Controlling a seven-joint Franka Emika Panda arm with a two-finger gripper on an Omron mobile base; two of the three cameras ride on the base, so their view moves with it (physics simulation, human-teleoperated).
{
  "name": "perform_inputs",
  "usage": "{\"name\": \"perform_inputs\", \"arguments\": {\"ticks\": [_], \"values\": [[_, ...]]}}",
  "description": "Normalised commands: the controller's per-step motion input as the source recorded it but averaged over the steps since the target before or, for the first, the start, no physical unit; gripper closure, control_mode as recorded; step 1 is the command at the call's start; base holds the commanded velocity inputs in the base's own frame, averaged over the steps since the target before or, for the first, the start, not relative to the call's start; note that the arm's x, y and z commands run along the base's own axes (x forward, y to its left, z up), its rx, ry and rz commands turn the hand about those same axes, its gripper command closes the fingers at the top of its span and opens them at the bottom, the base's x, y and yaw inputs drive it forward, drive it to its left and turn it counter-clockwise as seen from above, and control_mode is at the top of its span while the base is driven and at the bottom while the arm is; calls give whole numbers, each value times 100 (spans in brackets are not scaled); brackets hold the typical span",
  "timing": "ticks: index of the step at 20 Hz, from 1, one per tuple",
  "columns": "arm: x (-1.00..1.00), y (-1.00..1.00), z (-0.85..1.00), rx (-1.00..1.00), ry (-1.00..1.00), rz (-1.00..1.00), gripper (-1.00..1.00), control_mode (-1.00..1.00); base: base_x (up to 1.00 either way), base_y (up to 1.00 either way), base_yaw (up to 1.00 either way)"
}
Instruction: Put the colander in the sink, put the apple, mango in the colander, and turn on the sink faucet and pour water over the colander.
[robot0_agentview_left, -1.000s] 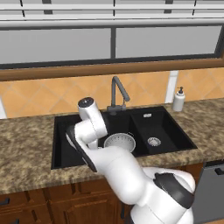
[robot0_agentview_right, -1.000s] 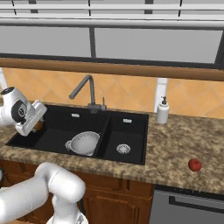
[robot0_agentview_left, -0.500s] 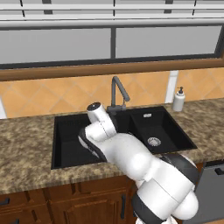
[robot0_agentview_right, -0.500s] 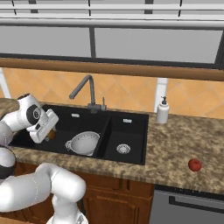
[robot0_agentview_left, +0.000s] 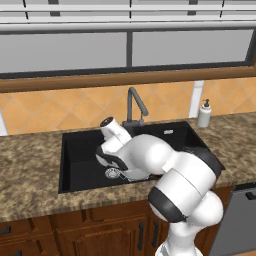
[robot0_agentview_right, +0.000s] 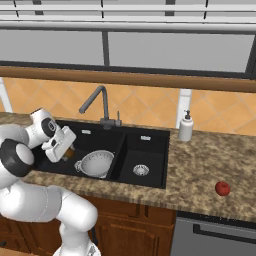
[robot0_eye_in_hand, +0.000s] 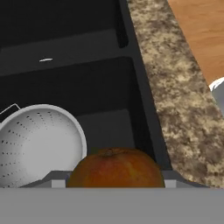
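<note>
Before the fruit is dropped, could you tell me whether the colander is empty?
Empty: the colander shows only its bare perforated inside; the apple lies on the counter.

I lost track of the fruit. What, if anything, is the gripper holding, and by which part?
The gripper holds the mango, an orange-brown fruit, across its sides between the jaws.

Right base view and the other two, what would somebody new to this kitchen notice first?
The white arm draws the eye first: its gripper holds the orange-toned mango over the large basin of the black sink, close to the colander that sits on that basin's floor. Next comes the red apple, lying alone on the counter well to the right of the sink.
</note>
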Motion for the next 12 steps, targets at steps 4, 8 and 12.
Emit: {"name": "perform_inputs", "arguments": {"ticks": [4, 8, 12], "values": [[29, -51, -13, 2, 0, 4, 100, -100, 0, 0, 0], [11, -60, -31, 6, -2, 3, 100, -100, 0, 0, 0], [5, -40, -38, 1, -2, 0, 100, -100, 0, 0, 0]]}}
